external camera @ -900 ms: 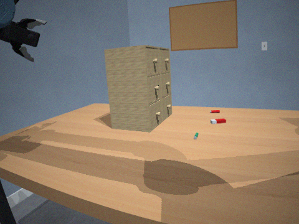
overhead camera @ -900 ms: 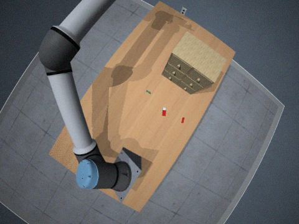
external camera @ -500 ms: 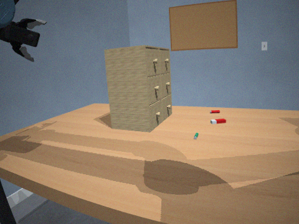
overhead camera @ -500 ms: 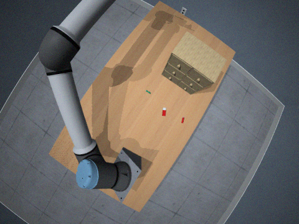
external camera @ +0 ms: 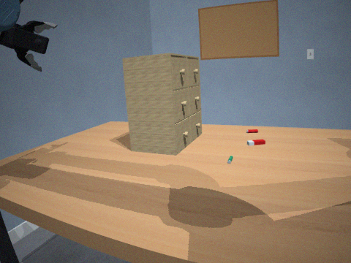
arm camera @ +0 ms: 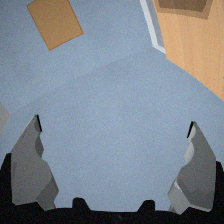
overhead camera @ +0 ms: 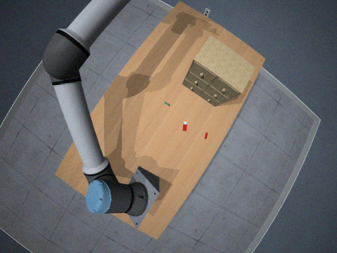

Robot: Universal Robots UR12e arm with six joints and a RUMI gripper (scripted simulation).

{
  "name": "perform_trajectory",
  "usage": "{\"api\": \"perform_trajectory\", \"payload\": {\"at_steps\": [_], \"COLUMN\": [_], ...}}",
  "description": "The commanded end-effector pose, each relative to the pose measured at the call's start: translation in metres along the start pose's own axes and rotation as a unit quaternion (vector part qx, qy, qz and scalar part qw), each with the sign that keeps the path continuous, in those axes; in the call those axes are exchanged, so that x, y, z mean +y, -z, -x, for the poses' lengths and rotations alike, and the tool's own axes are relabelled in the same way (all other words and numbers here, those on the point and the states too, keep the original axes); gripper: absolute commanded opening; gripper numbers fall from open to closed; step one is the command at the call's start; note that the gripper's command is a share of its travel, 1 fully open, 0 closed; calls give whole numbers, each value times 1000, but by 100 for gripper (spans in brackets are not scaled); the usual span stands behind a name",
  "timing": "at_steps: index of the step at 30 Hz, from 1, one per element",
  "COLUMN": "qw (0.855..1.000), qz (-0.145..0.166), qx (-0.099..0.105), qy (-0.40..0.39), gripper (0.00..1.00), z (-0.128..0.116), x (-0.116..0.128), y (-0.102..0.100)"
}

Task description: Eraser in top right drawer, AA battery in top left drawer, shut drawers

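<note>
The gripper (external camera: 34, 45) hangs high beside the chest (external camera: 153, 106) with its jaws fully apart and empty, the eraser (external camera: 256, 142) and battery (external camera: 229, 159) lie on the table (external camera: 91, 219), and a hard pull may drag a stopless drawer right out.
</note>
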State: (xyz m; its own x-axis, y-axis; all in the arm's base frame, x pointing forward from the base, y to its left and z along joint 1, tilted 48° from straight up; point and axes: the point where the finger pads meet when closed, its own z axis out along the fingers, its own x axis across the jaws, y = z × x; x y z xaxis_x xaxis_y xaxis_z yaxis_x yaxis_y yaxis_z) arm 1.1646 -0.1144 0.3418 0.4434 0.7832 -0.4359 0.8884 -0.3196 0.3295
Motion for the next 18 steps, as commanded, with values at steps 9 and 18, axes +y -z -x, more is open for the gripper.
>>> {"api": "perform_trajectory", "payload": {"at_steps": [9, 18], "qw": [998, 986], "qz": [-58, -144], "qx": [17, 45], "qy": [-24, -66], "gripper": [100, 100], "z": [53, 124], "x": [-31, -92], "y": [-59, -134]}}
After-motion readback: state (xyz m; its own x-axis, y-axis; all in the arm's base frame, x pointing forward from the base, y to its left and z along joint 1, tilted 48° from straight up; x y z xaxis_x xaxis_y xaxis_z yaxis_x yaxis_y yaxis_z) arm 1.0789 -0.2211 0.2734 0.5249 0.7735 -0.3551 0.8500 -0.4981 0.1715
